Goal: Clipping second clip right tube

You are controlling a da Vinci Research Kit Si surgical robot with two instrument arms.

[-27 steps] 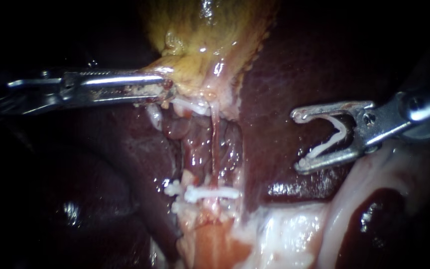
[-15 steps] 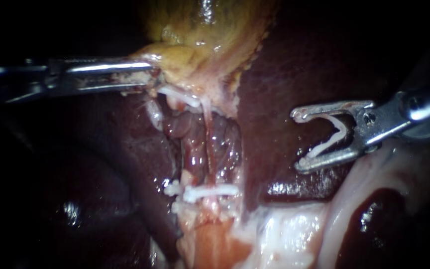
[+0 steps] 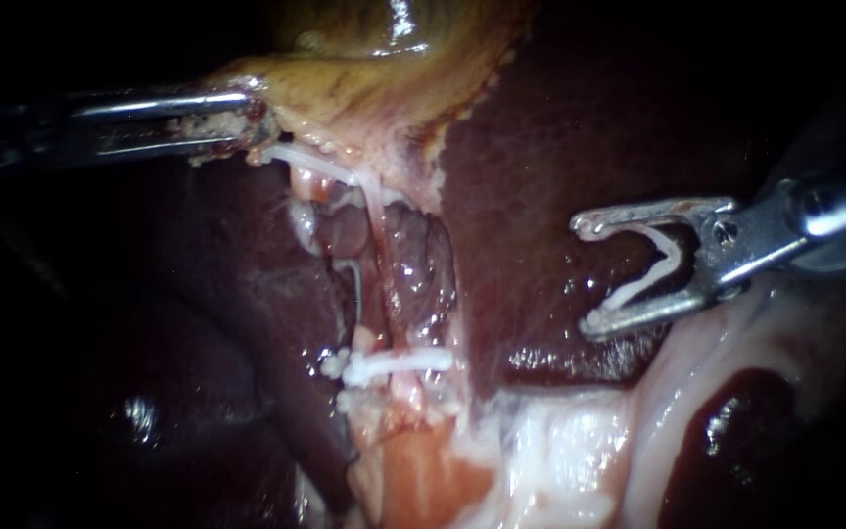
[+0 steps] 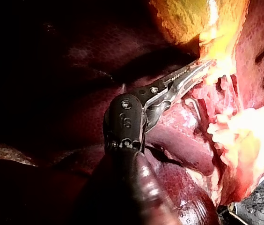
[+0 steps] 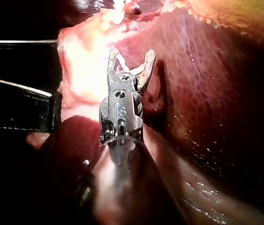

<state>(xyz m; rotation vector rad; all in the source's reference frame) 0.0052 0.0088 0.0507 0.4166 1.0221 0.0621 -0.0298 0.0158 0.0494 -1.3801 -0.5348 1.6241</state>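
Well apart from the right tube point(image 3: 381, 264) (apparently the pale strand above the placed clip point(image 3: 399, 363)), the right instrument point(image 3: 587, 275) cradles a fresh clip point(image 3: 638, 291) in its spread claw. The left instrument point(image 3: 252, 122) pinches the gallbladder point(image 3: 364, 78); slipping traction could skew placement.

gallbladder point(image 3: 364, 88): wet, glossy | right instrument point(image 3: 587, 279): shiny metal | clip point(image 3: 638, 290): matt white plastic
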